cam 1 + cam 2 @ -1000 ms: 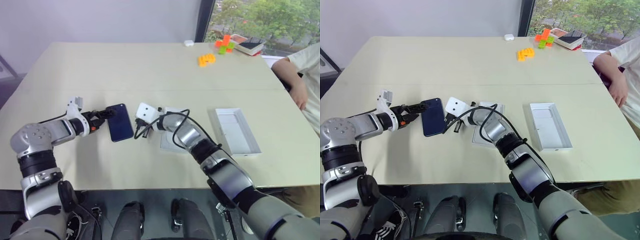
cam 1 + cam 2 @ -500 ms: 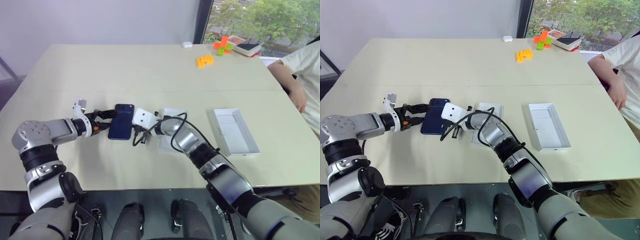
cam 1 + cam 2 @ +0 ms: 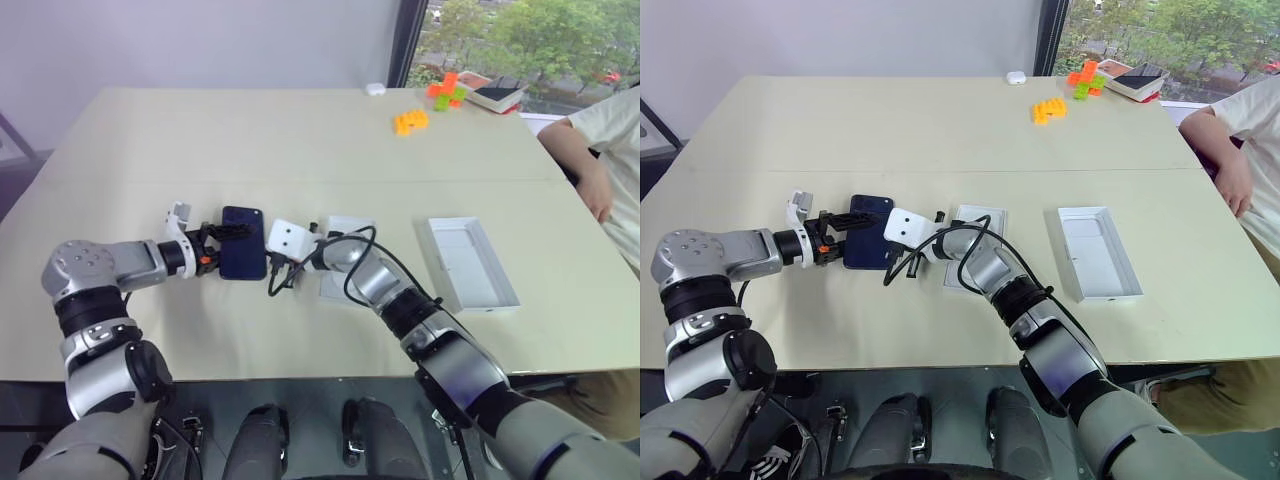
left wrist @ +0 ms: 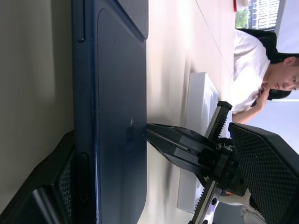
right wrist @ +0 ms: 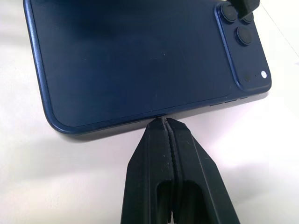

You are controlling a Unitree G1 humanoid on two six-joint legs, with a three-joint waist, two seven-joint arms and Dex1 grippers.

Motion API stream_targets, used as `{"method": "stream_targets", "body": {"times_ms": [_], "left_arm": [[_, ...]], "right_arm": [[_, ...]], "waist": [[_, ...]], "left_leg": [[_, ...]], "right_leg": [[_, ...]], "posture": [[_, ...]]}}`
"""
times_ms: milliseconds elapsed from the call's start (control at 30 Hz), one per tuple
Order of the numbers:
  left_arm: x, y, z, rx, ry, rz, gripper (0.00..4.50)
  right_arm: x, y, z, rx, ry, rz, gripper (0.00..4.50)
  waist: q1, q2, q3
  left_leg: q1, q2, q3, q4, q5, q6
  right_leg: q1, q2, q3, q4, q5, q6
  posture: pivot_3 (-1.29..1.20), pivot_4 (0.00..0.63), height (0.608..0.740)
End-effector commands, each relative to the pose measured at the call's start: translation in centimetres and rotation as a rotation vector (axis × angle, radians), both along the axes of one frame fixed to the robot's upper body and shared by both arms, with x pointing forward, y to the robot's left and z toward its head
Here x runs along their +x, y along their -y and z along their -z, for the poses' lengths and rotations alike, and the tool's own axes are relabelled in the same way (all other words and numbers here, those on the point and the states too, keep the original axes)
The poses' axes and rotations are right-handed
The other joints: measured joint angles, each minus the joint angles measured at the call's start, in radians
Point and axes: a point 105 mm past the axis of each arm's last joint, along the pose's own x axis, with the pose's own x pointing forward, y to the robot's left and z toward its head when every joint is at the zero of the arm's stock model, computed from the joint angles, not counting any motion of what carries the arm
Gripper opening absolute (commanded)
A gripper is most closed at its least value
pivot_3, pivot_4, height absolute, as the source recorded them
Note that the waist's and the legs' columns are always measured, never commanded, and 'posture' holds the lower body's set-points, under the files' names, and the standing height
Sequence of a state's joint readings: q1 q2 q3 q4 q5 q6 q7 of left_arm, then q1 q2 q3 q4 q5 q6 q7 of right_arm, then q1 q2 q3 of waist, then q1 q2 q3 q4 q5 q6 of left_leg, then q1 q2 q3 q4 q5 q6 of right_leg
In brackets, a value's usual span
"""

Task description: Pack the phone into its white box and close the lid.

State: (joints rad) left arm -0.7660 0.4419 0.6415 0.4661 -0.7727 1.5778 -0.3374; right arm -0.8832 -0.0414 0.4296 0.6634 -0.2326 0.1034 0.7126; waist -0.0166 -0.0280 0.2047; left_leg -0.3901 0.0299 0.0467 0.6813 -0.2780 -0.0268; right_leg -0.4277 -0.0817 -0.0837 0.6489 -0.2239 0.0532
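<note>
Now phone (image 5: 140, 60) between both grippers

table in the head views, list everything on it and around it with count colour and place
slim glossy navy-blue phone: 1, back up, table's near left
shallow white open tray: 1, pale grey inside, near right
flat white carton piece: 1, partly behind the right arm, centre
orange blocks: a cluster, far right
orange and green blocks: a cluster, far right corner
small white object: 1, far edge
beige table: 1
person's arm: right edge
left gripper: open, fingers either side of the phone
right gripper: shut, tips at the phone's long edge
</note>
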Motion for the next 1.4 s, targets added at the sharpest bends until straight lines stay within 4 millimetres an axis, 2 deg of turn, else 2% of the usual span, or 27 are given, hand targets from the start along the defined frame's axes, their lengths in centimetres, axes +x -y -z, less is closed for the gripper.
{"method": "stream_targets", "body": {"times_ms": [33,267,400,633,767,967,1133,1167,1267,1333,1400], "left_arm": [[-0.5,0.0,1.0,0.003,-0.028,0.003,3.71],[-0.8,-0.1,1.2,-0.043,-0.031,-0.002,0.41],[-1.2,-0.2,1.2,-0.109,-0.036,0.000,0.41],[-1.3,-0.8,0.8,-0.151,-0.009,-0.021,0.41],[-2.2,0.1,-0.8,-0.195,0.089,0.069,0.41],[-3.3,0.6,-2.1,-0.234,0.173,0.131,0.41],[-4.1,1.3,-4.0,-0.225,0.309,0.169,0.41],[-4.0,1.7,-4.4,-0.217,0.323,0.181,0.41],[-3.6,3.0,-5.2,-0.210,0.349,0.206,0.33],[-3.5,4.0,-5.8,-0.232,0.359,0.234,0.33],[-3.6,6.3,-5.8,-0.243,0.355,0.297,0.33]], "right_arm": [[-0.2,-0.3,-0.6,0.006,0.028,-0.019,0.00],[0.0,0.0,-0.6,0.001,0.029,-0.016,0.00],[0.6,0.8,-0.9,-0.010,0.050,0.001,0.00],[1.2,1.8,-3.3,0.100,0.034,0.042,0.00],[1.1,3.6,-7.2,0.293,-0.038,0.048,0.00],[-0.4,4.5,-10.6,0.439,-0.095,-0.015,0.00],[-1.7,7.7,-9.7,0.379,-0.110,-0.053,0.00],[-2.1,8.5,-9.6,0.391,-0.165,-0.062,0.00],[-2.3,10.9,-9.5,0.386,-0.188,-0.038,0.83],[-2.6,12.3,-9.8,0.399,-0.205,-0.043,1.86],[-3.2,14.5,-10.2,0.394,-0.165,-0.057,2.72]], "waist": [[-0.003,0.000,0.000],[-0.002,0.000,0.000],[-0.004,0.000,0.000],[-0.004,0.000,0.000],[-0.004,0.001,0.001],[-0.004,0.001,0.001],[0.003,0.000,0.001],[0.007,0.000,0.001],[0.006,0.000,0.001],[0.006,0.000,0.001],[0.008,0.000,0.001]], "left_leg": [[0.000,0.000,0.000,0.000,0.000,0.000],[-0.001,0.001,0.000,-0.001,0.000,0.001],[-0.001,0.001,0.000,-0.001,-0.001,0.001],[-0.001,0.001,0.000,-0.002,-0.001,0.001],[-0.003,0.001,0.000,-0.003,0.000,0.000],[-0.004,0.001,0.000,-0.006,-0.001,0.001],[-0.005,0.001,0.001,-0.009,-0.001,0.001],[-0.005,0.000,0.001,-0.009,-0.001,0.001],[-0.007,0.000,0.001,-0.009,-0.001,0.002],[-0.007,-0.001,0.001,-0.009,-0.001,0.002],[-0.008,0.000,0.000,-0.009,-0.001,0.002]], "right_leg": [[0.000,0.000,0.000,0.000,0.000,0.000],[-0.002,0.000,0.000,0.000,0.000,0.000],[-0.002,0.000,0.000,0.000,0.000,0.000],[-0.002,0.000,0.000,-0.001,0.000,0.000],[-0.004,-0.001,0.000,-0.001,0.000,0.000],[-0.006,-0.001,0.001,-0.002,0.000,0.000],[-0.007,-0.001,0.000,-0.004,0.000,0.000],[-0.007,0.000,0.000,-0.005,0.000,0.000],[-0.007,0.000,0.000,-0.008,0.000,0.000],[-0.007,0.000,-0.001,-0.009,0.000,0.000],[-0.007,0.001,-0.001,-0.009,0.000,0.000]], "posture": [[0.00,0.150,0.740],[0.00,0.150,0.740],[0.00,0.150,0.740],[0.00,0.150,0.740],[0.00,0.150,0.740],[0.00,0.150,0.740],[0.00,0.150,0.740],[0.00,0.150,0.740],[0.00,0.150,0.740],[0.00,0.150,0.740],[0.00,0.150,0.740]]}}
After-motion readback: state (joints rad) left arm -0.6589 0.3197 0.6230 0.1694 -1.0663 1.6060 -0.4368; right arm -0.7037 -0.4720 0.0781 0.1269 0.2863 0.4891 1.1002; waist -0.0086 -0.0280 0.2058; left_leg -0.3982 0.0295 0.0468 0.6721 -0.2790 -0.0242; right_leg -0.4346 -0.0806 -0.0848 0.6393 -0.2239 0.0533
